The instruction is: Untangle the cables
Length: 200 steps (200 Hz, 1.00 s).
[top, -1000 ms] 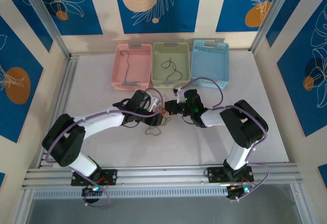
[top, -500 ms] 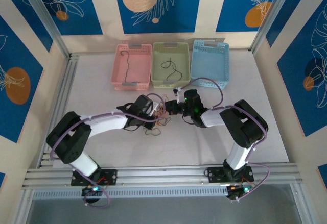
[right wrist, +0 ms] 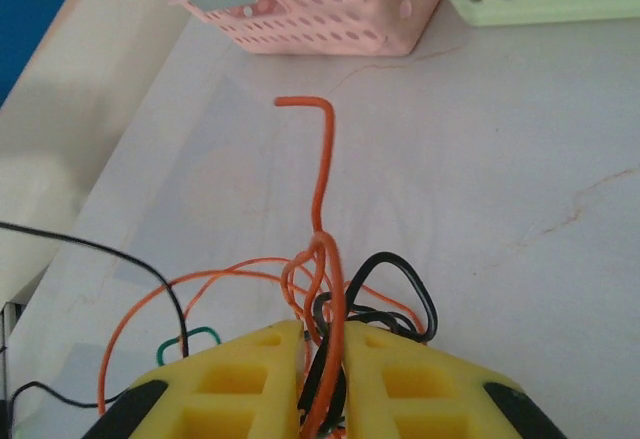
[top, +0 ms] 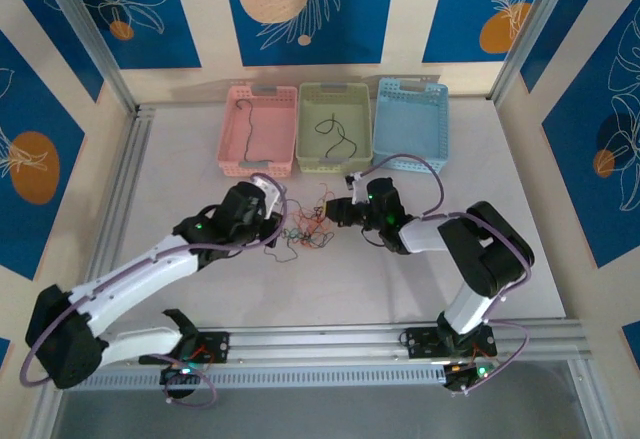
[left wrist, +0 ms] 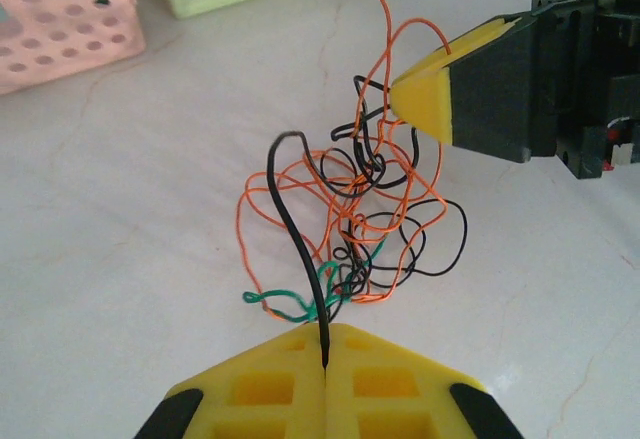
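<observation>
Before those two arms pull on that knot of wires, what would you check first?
1. Hold of the left gripper on one black cable: ok, the fingers are shut on it.
2. Hold of the right gripper on the tangle: ok, orange and black strands run between its fingers.
3. The black cable is free of the tangle: not ok, its far end bends into the orange loops.
4. The green cable is clear of the left gripper's pull: cannot tell, it lies right by the fingertips.
5. The two grippers are apart and not touching: ok.
</observation>
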Each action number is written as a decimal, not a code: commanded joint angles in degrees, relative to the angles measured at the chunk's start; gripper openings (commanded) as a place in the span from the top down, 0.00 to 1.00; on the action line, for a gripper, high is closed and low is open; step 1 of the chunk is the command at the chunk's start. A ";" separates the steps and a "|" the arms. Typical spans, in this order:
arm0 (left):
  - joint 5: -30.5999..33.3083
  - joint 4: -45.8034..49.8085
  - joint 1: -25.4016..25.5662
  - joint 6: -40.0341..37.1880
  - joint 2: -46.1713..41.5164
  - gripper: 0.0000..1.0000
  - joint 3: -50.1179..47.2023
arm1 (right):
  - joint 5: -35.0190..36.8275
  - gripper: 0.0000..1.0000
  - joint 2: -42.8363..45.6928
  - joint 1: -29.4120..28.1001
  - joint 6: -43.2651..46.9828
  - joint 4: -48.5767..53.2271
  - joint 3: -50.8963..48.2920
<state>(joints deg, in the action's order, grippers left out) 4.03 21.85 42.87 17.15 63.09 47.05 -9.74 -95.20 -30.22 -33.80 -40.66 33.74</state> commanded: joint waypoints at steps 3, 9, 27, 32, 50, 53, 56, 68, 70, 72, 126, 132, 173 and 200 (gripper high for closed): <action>2.76 6.71 -0.25 0.79 -4.13 1.00 3.57 | -1.38 0.82 3.33 1.20 -1.69 -2.65 -2.01; 3.05 7.52 -0.26 0.77 -5.00 1.00 4.08 | -1.53 0.83 4.17 1.40 -1.71 -2.59 -2.66; 4.39 9.93 -0.43 0.70 -7.30 1.00 5.66 | -1.47 0.86 7.15 1.75 -1.62 -2.45 -4.86; 4.62 10.48 -0.50 0.70 -7.91 1.00 6.13 | -1.37 0.86 8.29 1.86 -1.66 -2.10 -5.58; 3.76 11.72 -0.84 1.23 -10.00 1.00 7.84 | -0.40 0.86 11.33 2.18 -1.64 -0.68 -7.27; 3.38 11.80 -0.93 1.34 -10.38 1.00 8.14 | -0.11 0.86 11.77 2.25 -1.70 -0.54 -7.63; 3.00 11.81 -0.97 1.50 -10.71 1.00 8.46 | 0.04 0.86 12.18 2.29 -1.71 -0.47 -7.90; 1.81 11.73 -1.07 2.07 -11.80 1.00 9.72 | 0.33 0.85 13.01 2.61 -2.05 -0.35 -8.55; 1.60 11.73 -1.09 2.09 -12.04 1.00 9.99 | 0.38 0.85 13.15 2.66 -2.05 -0.31 -8.61; 1.44 11.77 -1.09 2.17 -12.14 1.00 10.21 | 0.40 0.85 13.22 2.64 -2.06 -0.25 -8.65; 2.97 17.02 -1.16 0.33 -14.12 1.00 17.68 | 2.53 0.68 12.98 3.56 -3.87 1.67 -8.27; 2.90 17.31 -1.14 0.17 -14.45 1.00 18.21 | 2.45 0.68 12.85 3.66 -4.09 1.52 -8.25; 0.19 17.08 -1.13 0.92 -13.72 1.00 18.49 | 0.94 0.67 12.62 3.67 -3.83 0.25 -8.41; -2.63 15.86 -1.14 1.62 -13.11 1.00 17.82 | -1.04 0.66 13.76 2.63 -1.83 -0.37 -8.65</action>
<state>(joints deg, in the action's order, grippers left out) 4.78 38.02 42.13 17.98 49.56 64.51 -8.99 -82.67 -26.68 -37.08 -39.79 25.58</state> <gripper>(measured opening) 0.068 0.338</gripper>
